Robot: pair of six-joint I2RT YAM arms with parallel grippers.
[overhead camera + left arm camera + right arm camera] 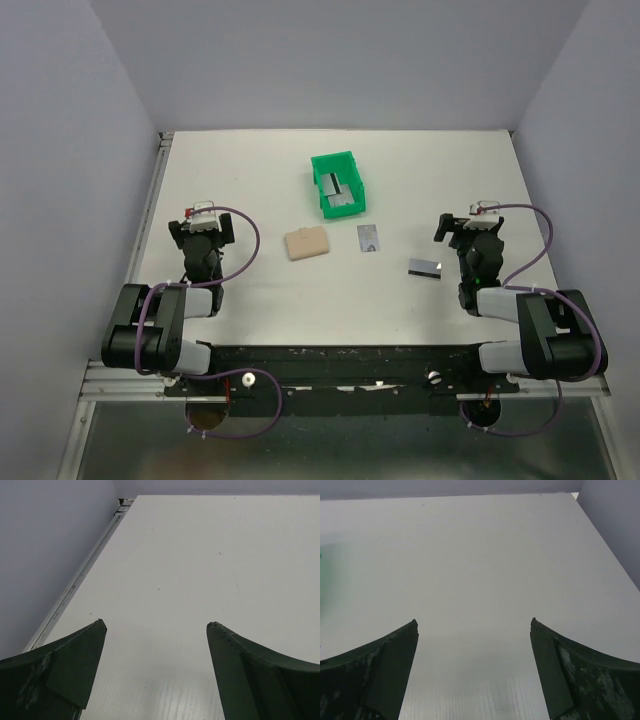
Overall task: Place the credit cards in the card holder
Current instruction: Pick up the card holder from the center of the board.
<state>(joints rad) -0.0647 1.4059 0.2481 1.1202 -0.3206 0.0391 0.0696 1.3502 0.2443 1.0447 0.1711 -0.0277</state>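
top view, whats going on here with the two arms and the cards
Nothing is being handled yet. The left tool and right tool are both open and empty. The tan card holder lies closed mid-table, one card just right of it, a striped card nearer the right tool. A green bin sits behind them.

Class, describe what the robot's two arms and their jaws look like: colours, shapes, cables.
The left arm and right arm have chunky black links with pale grey sections, each trailing a looping purple cable. Their jaws are dark green, curved and tapering, with whitish scuffs.
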